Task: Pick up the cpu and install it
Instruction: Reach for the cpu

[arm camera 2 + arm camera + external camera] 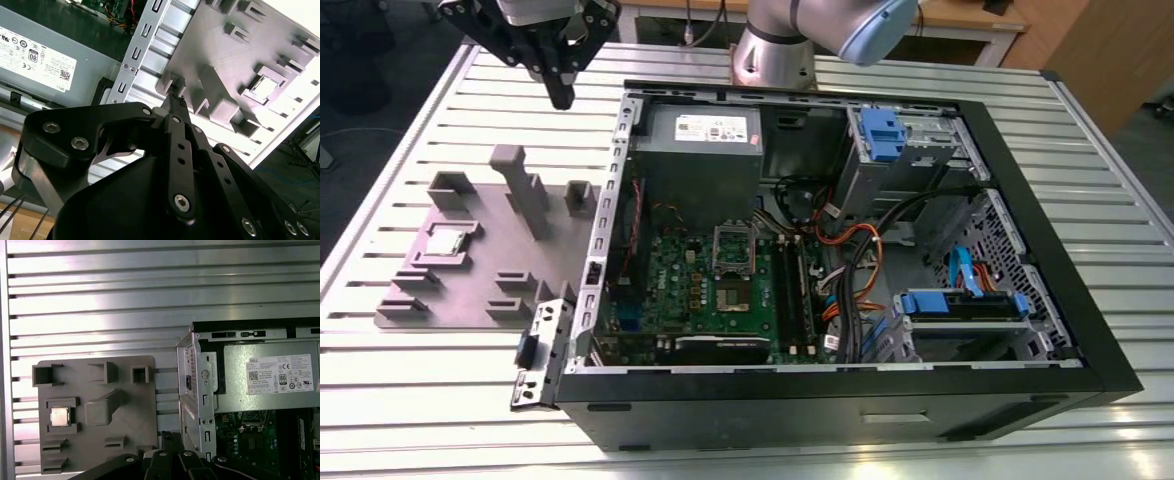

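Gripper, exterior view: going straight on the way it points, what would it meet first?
Probably the slatted table, in the gap between grey fixture plate and computer case; depth unclear.

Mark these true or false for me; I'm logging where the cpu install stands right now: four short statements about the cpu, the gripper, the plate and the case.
1. The cpu lies in a recess of the grey fixture plate. True.
2. The gripper holds the cpu. False: it is shut on nothing and hangs above the table, apart from the cpu.
3. The grey fixture plate lies inside the computer case. False: it lies on the table beside the case, on the exterior view's left.
4. The computer case is open, with the green motherboard showing. True.
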You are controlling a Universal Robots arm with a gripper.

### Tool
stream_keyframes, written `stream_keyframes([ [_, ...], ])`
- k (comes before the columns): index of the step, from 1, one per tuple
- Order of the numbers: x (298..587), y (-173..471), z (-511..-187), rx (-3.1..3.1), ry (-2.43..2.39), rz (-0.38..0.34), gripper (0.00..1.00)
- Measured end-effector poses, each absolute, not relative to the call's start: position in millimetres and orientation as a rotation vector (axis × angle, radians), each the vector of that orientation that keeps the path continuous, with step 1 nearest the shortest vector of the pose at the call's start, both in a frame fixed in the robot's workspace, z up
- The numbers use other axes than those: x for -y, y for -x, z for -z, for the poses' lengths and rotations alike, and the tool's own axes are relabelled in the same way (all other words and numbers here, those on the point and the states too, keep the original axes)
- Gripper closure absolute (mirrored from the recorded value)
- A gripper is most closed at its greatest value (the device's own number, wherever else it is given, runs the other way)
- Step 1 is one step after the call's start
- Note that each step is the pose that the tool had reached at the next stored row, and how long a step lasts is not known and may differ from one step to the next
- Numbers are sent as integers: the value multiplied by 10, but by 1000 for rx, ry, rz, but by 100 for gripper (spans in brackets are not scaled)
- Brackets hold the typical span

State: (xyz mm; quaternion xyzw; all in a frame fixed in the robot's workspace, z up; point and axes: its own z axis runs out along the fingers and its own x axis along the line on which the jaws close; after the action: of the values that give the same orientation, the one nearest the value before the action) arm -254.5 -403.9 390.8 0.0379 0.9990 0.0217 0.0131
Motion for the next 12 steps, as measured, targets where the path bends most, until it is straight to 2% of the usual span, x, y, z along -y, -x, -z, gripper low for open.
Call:
stream_keyframes([
  [12,4039,2587,-3907,-3113,-118,-68,89],
])
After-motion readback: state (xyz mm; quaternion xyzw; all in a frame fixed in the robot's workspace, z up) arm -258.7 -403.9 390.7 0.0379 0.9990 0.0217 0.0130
